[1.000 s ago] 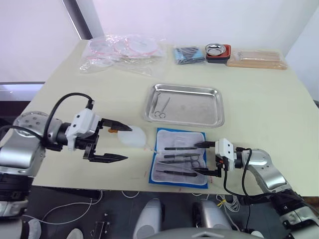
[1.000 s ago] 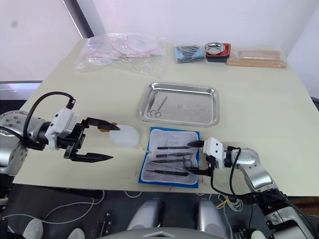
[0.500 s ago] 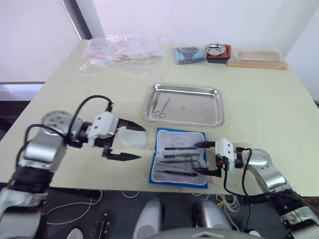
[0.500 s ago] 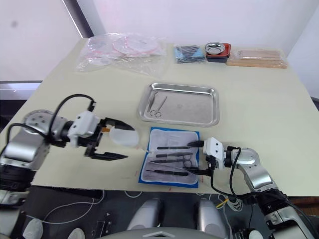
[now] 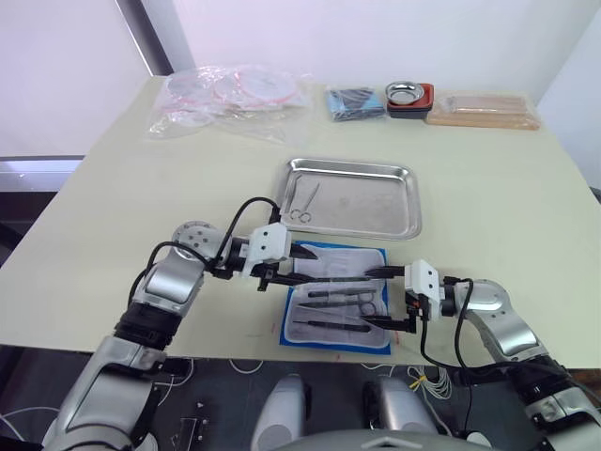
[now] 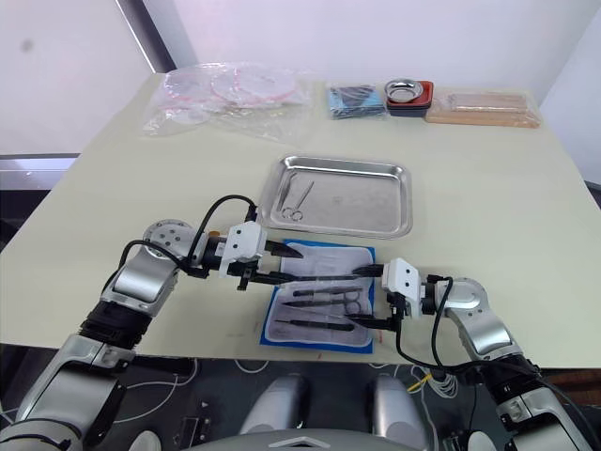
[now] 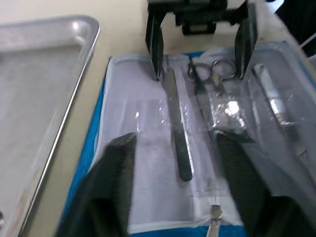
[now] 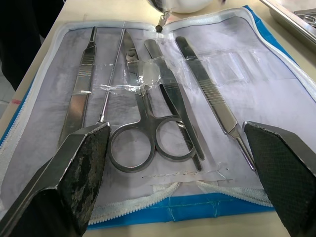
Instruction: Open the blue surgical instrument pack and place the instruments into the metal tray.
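- Blue surgical instrument pack (image 5: 338, 296) lies unzipped and flat on the table (image 5: 488, 216), at the near edge, just in front of the metal tray (image 5: 352, 197).
- Its pale lining holds the instruments (image 8: 148, 98): ring-handled scissors, a thin probe and flat handles, lying side by side under clear tape.
- One pair of scissors (image 5: 302, 202) lies in the left part of the tray.
- The left gripper (image 5: 299, 264) is over the left end of the pack, with its jaws spread apart, one finger above the far edge and one above the lining; they hold nothing.
- The right gripper (image 5: 387, 299) is at the right end of the pack, jaws wide apart; in the right wrist view the instruments lie between its two fingers (image 8: 74, 173), beyond the tips.
- Whether the fingers touch the pack cannot be told.
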Motion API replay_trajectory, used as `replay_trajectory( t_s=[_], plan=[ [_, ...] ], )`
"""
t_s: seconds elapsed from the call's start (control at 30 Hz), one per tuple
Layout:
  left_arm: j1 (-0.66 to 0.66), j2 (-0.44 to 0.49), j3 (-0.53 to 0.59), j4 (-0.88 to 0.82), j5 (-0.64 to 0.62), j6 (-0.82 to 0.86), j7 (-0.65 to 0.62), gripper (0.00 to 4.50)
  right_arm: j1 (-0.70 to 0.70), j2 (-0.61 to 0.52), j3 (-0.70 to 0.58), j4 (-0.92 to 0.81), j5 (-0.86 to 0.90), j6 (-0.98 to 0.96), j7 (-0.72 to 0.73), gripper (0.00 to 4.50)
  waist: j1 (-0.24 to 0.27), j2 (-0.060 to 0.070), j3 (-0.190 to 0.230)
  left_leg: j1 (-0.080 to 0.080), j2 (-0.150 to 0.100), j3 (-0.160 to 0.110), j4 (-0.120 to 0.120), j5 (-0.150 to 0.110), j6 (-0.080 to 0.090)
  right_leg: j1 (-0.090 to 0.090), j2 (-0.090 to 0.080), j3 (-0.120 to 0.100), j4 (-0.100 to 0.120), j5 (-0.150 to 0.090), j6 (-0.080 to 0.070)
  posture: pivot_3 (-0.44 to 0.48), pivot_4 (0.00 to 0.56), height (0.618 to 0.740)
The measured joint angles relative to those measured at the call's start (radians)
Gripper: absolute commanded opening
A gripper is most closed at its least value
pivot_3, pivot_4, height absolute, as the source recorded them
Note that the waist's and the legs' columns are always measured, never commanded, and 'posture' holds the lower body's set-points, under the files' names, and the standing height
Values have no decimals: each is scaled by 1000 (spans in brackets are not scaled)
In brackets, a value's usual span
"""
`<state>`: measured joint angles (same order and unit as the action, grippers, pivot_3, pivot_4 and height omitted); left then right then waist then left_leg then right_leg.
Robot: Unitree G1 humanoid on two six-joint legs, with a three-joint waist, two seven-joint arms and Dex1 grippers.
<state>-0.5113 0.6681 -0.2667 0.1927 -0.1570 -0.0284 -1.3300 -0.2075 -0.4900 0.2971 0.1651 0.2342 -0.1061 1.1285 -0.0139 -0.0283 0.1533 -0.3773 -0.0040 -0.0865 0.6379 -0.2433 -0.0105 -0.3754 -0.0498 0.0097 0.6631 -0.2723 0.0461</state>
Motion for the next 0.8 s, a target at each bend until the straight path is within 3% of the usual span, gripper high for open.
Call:
replay_trajectory(
  t_s=[0.43, 0.67, 0.8],
  plan=[
    [-17, -71, -31, 146, 58, -111, -24, 2295, 0, 0, 0, 1, 0, 0, -1, 4500, 0, 0, 0, 0, 0, 0, 0, 0, 0, 0, 0, 0, 0, 0, 0, 0, 150, 740],
    [-35, -85, -50, 178, 68, -126, -43, 41, 0, 1, 0, 0, 0, 2, -4, 4500, 0, 1, -1, 0, 0, 0, 0, 0, 0, 0, 0, 0, 0, 0, 0, 0, 150, 740],
    [-35, -85, -50, 179, 67, -121, -50, 41, 0, 1, 0, 0, 0, 6, -7, 4500, 0, 2, -2, 0, 0, 0, 0, 0, 0, 0, 0, 0, 0, 0, 0, 0, 150, 740]
  ],
)
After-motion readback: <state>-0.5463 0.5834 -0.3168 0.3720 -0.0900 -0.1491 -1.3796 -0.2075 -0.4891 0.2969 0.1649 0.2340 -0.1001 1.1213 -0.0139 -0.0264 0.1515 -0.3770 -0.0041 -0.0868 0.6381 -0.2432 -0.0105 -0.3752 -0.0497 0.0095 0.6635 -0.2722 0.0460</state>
